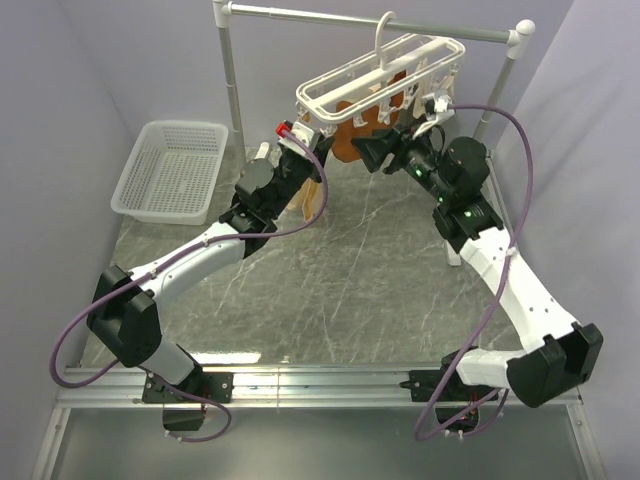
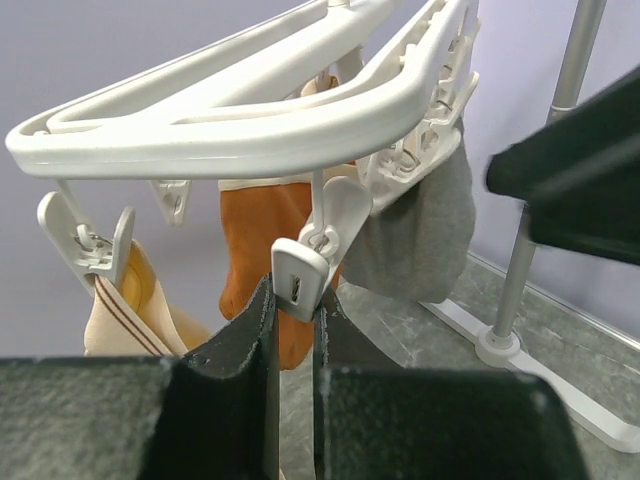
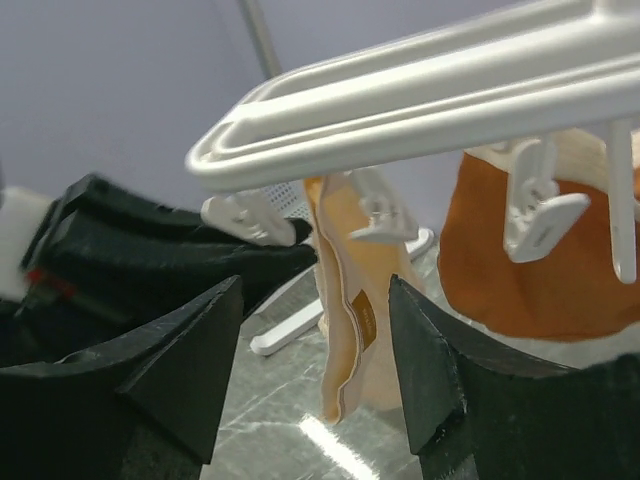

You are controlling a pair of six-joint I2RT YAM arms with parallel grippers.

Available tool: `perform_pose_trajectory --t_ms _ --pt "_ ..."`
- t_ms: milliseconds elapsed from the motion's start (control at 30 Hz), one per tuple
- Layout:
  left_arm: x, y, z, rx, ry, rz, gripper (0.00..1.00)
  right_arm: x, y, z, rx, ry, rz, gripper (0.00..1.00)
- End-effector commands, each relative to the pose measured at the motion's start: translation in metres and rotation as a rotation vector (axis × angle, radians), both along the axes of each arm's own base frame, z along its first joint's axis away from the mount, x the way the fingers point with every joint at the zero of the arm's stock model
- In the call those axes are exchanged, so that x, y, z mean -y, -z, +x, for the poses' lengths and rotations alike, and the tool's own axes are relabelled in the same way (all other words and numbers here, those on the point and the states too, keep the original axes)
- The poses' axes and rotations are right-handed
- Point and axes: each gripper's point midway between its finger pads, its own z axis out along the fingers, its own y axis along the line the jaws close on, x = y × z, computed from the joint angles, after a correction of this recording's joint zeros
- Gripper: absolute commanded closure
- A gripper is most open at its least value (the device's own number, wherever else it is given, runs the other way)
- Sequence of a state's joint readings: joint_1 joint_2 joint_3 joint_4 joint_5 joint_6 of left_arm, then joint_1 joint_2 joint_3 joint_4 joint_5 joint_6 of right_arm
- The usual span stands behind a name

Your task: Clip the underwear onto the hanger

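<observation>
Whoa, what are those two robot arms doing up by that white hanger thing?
They are clipping underwear to the hanger. The beige underwear hangs from the corner clip. The left gripper pinches a free clip beside it, while the right gripper is open next to the cloth.

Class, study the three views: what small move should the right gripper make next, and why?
Probably advance the open right gripper onto the underwear to grasp it: the fabric hangs ahead between its fingers, held by a corner clip, while the left gripper pinches a free clip on the hanger.
</observation>
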State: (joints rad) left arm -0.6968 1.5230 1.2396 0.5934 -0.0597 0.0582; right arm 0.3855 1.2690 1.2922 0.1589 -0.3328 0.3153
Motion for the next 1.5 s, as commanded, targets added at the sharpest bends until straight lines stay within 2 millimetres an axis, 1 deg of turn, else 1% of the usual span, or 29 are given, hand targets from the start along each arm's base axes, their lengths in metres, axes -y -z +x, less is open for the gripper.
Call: perform_pose_trajectory --t_ms 0,67,100,133,200,367,400,433,467,500,567,800,1033,1100,1267,1333,1367,1433,1467 --pt "-0.002 -0.031 -0.01 0.048 0.029 -0.041 1.0 -0.003 -0.04 -0.043 0.296 -0.127 -0.039 0.32" --pt "-0.002 -0.029 -0.011 0.044 0.033 -0.039 1.0 -0.005 -0.043 -0.055 0.362 -0.16 -0.046 0.32" --pt "-0.002 -0.031 -0.012 0.043 0.038 -0.045 1.0 -0.006 -0.047 -0.058 0.397 -0.173 -0.035 0.32" --pt "-0.002 -0.03 -0.013 0.041 0.042 -0.041 1.0 -0.008 -0.048 -0.059 0.398 -0.185 -0.031 0.32" --pt "-0.002 -0.03 -0.013 0.037 0.044 -0.044 1.0 -0.015 -0.044 -0.056 0.37 -0.217 -0.018 0.33" --pt "-0.002 -0.03 -0.017 0.037 0.056 -0.048 1.0 -0.03 -0.047 -0.047 0.384 -0.205 0.025 0.37" --pt "-0.001 -0.029 -0.016 0.032 0.057 -0.047 1.0 -0.035 -0.05 -0.048 0.389 -0.208 0.032 0.37" --pt "-0.002 -0.029 -0.016 0.033 0.055 -0.048 1.0 -0.037 -0.051 -0.047 0.394 -0.205 0.028 0.38" --pt "-0.002 -0.029 -0.016 0.034 0.054 -0.05 1.0 -0.041 -0.046 -0.044 0.378 -0.205 0.019 0.39" --pt "-0.003 -0.029 -0.016 0.033 0.053 -0.05 1.0 -0.043 -0.049 -0.045 0.385 -0.207 0.017 0.39" --pt "-0.003 -0.031 -0.017 0.039 0.055 -0.051 1.0 -0.046 -0.045 -0.04 0.382 -0.188 0.003 0.39" --pt "-0.005 -0.031 -0.02 0.046 0.054 -0.042 1.0 -0.047 -0.044 -0.029 0.364 -0.113 0.012 0.4" --pt "-0.007 -0.033 -0.023 0.057 0.057 -0.038 1.0 -0.053 -0.036 -0.011 0.32 -0.068 0.01 0.4" --pt "-0.006 -0.03 -0.023 0.056 0.062 -0.029 1.0 -0.055 -0.038 -0.011 0.323 -0.071 0.014 0.39" --pt "-0.007 -0.031 -0.025 0.063 0.065 -0.023 1.0 -0.06 -0.041 -0.011 0.33 -0.079 0.01 0.38" --pt "-0.007 -0.031 -0.027 0.065 0.067 -0.02 1.0 -0.064 -0.038 -0.008 0.322 -0.066 -0.002 0.38" --pt "-0.007 -0.029 -0.026 0.063 0.066 -0.016 1.0 -0.064 -0.041 -0.007 0.327 -0.059 -0.002 0.38" --pt "-0.007 -0.028 -0.027 0.062 0.068 -0.009 1.0 -0.066 -0.037 -0.002 0.314 -0.035 -0.014 0.38" --pt "-0.008 -0.029 -0.028 0.066 0.065 -0.009 1.0 -0.066 -0.039 -0.001 0.315 -0.027 -0.016 0.39"
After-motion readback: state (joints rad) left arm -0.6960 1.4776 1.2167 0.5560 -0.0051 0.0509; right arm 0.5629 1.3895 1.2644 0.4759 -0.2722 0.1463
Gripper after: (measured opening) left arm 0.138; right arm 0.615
